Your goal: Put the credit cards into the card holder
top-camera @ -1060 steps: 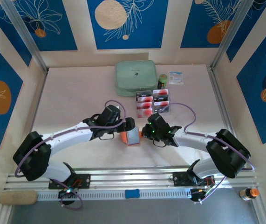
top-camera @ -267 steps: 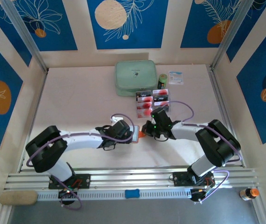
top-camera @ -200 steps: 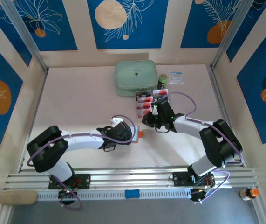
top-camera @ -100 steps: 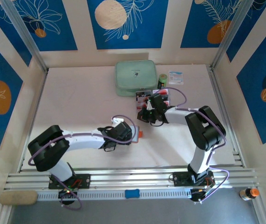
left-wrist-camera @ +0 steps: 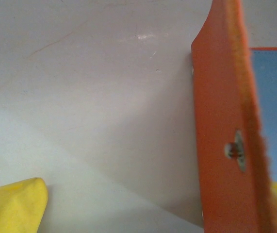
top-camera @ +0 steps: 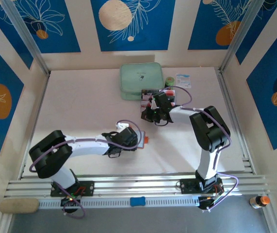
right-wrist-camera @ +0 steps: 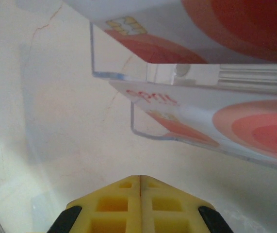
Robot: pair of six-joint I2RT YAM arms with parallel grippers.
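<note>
With my right gripper (right-wrist-camera: 139, 180) pressed together near the cards (right-wrist-camera: 245, 121) at twelve o'clock, I may shove their tray (right-wrist-camera: 201, 73), and my spread left gripper (top-camera: 135, 140) could let the holder (left-wrist-camera: 223, 121) topple.

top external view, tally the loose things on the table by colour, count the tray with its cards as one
green: 2, mint-green case and small green container
orange-red: 1, card holder
clear: 1, tray of credit cards
white: 1, small packet
total: 5
</note>
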